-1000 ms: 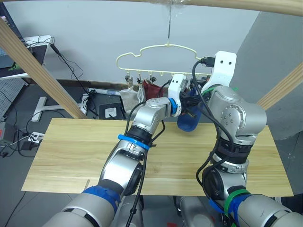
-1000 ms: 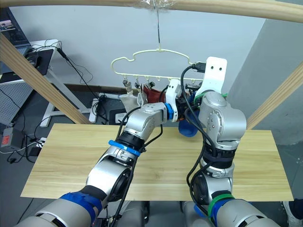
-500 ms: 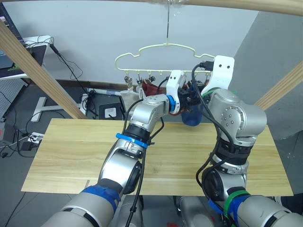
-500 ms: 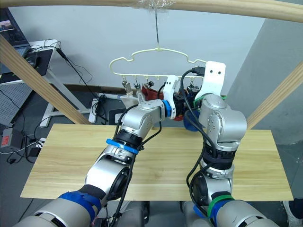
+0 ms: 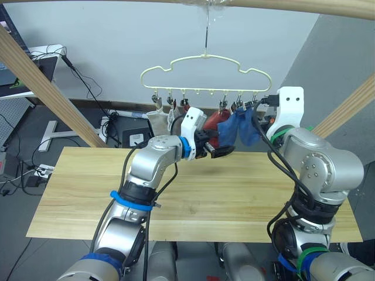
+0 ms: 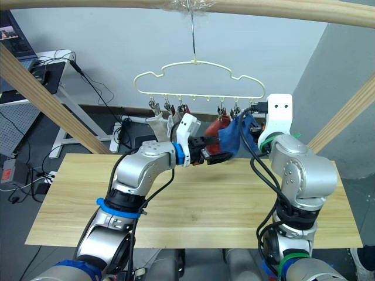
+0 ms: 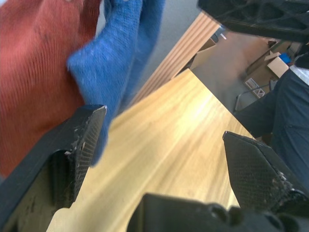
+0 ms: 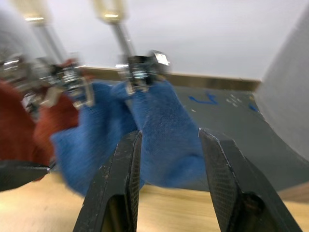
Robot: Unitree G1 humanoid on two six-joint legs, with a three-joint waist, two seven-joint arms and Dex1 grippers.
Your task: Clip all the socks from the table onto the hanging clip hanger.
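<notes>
My left hand (image 5: 218,151) has come back from the hanger and now hangs empty, fingers spread apart, just below the hanging socks; in the left wrist view bare wood lies between the fingers, with a rust-red sock (image 7: 36,72) and a blue sock (image 7: 113,53) close above and ahead of them. My right hand (image 8: 169,193) has pulled back too, its fingers apart with nothing between them, and straight ahead of it a second blue sock (image 8: 166,133) hangs from a small metal clip (image 8: 142,67).

A second ago both hands were crowded up at that end of the clip hanger (image 5: 205,73), working the blue fabric at the clips. Now the two blue socks hang free on their own, with the rust-red ones beside them toward my left and the light grey pair (image 5: 159,120) farther along the row.

Below my hands the surface (image 5: 76,187) shows no sock left lying on it. My judgement is that the last sock is clipped and the job is essentially done; all that remains is to lower my arms without brushing the row.
</notes>
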